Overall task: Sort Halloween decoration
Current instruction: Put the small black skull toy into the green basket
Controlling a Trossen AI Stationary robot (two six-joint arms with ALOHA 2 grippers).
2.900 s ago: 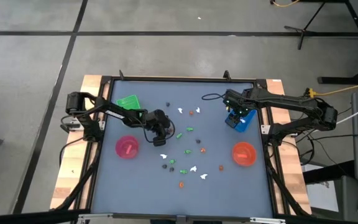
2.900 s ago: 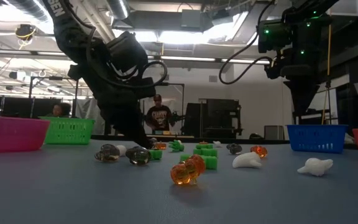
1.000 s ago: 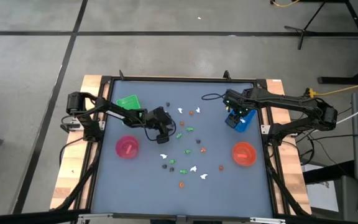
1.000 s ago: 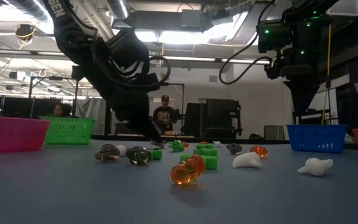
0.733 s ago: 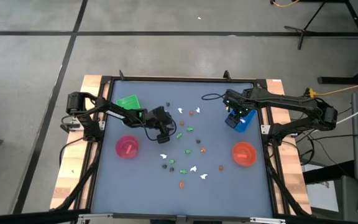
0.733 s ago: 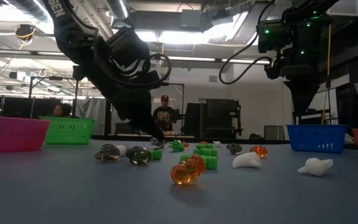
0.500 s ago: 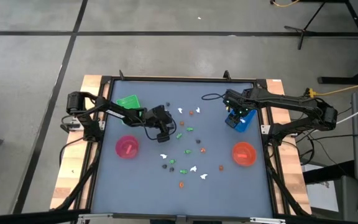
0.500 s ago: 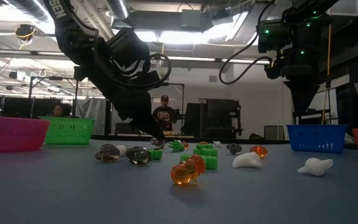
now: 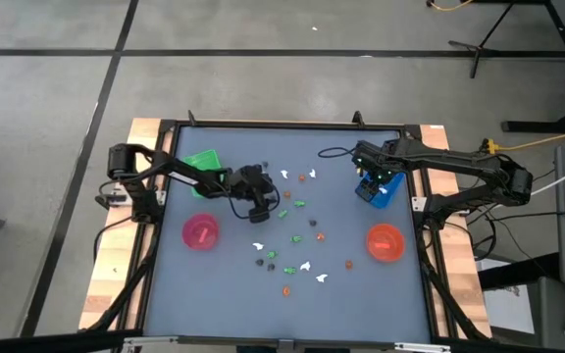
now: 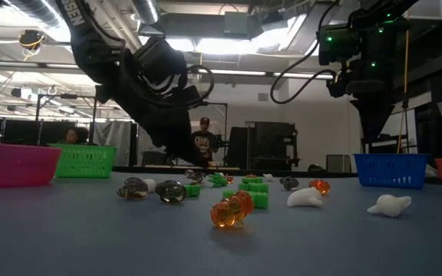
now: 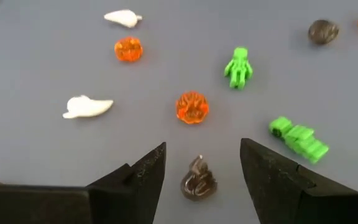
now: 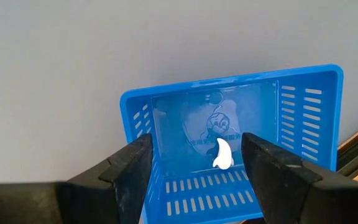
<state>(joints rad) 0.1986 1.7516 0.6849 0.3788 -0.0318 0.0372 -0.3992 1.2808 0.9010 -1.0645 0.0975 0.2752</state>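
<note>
The left gripper stands open low over a dark figure, with bare table on both sides of it between the fingers. Ahead, an orange pumpkin lies close, a green block figure beside. Wide bare table lies near the front edge

Bench top matt, smooth, grey-blue w/ wood edge strips; blue tray glossy slotted plastic; orange figures translucent glossy plastic; white ghost smooth matt; jaws matt black
</note>
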